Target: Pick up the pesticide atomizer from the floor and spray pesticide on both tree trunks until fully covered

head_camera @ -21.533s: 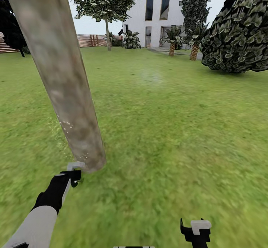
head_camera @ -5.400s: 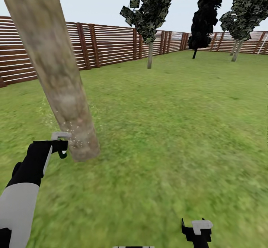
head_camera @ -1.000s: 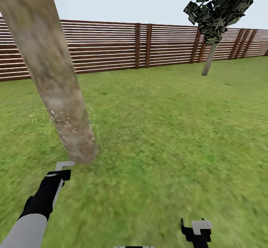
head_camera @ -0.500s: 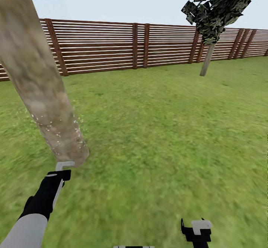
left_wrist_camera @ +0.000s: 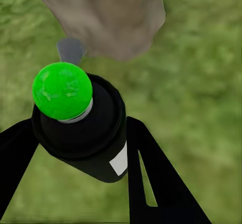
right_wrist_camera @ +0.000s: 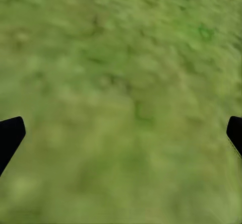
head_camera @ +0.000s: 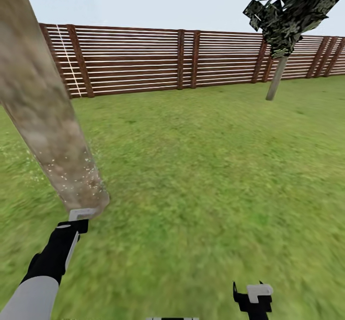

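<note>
The near tree trunk (head_camera: 43, 113), thick and mottled grey-brown, slants across the left of the head view down to the grass (head_camera: 201, 166). Fine white pesticide specks (head_camera: 72, 169) dot its lower part. My left gripper (head_camera: 79, 217) sits right at the trunk's base, shut on the pesticide atomizer (left_wrist_camera: 80, 128), a black bottle with a green spot on top. In the left wrist view the trunk's base (left_wrist_camera: 106, 17) lies just beyond the bottle. A second tree (head_camera: 278, 77) stands far right by the fence. My right gripper (head_camera: 253, 293) hangs open over bare grass, its fingertips (right_wrist_camera: 10, 136) far apart.
A brown slatted fence (head_camera: 143, 61) runs across the back of the lawn. Open grass stretches between the near trunk and the far tree.
The camera has swung, so the near trunk sits further left and the fence and far tree have slid right. My left gripper stays at the trunk's base with the atomizer.
</note>
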